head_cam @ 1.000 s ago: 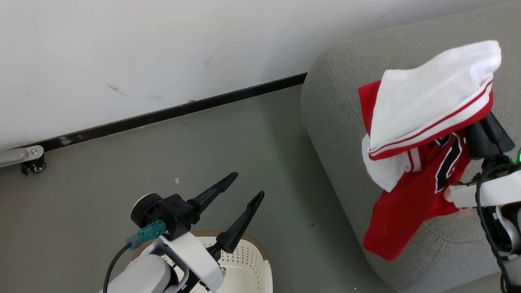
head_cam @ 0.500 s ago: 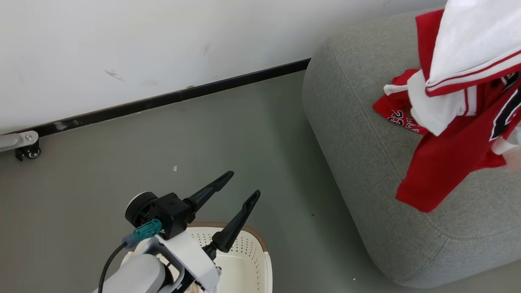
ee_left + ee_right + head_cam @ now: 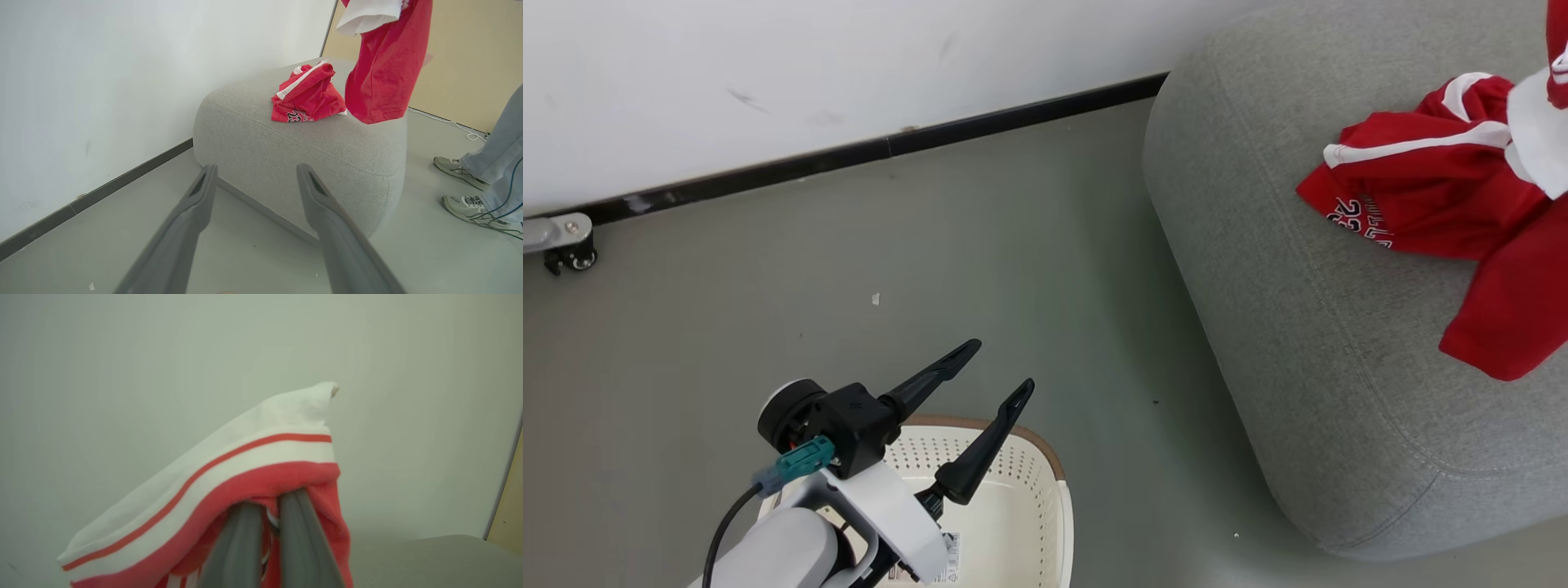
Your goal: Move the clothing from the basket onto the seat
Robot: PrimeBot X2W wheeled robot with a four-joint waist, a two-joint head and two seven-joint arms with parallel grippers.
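1. The left gripper [image 3: 1003,364], its long dark fingers spread wide and holding nothing, hovers over the basket [image 3: 1013,490], a cream perforated plastic tub with a brown rim. The part of its floor in view shows no red cloth.
2. Across a strip of matte grey floor [image 3: 931,269] the seat [image 3: 1298,367] swells, rounded, in woven light grey fabric with stitched seams.
3. A crumpled red jersey [image 3: 1413,204], white-striped with dark lettering, lies on the seat's top, back from its front edge.
4. The right gripper [image 3: 267,508], clamped on a second garment [image 3: 245,465] (soft red knit, white banded hem), has carried it in the past second from over the seat's front edge to hang just beside that jersey. Whether its hem touches the fabric cannot be told.
5. The carry looks all but finished, and letting go appears to be next.
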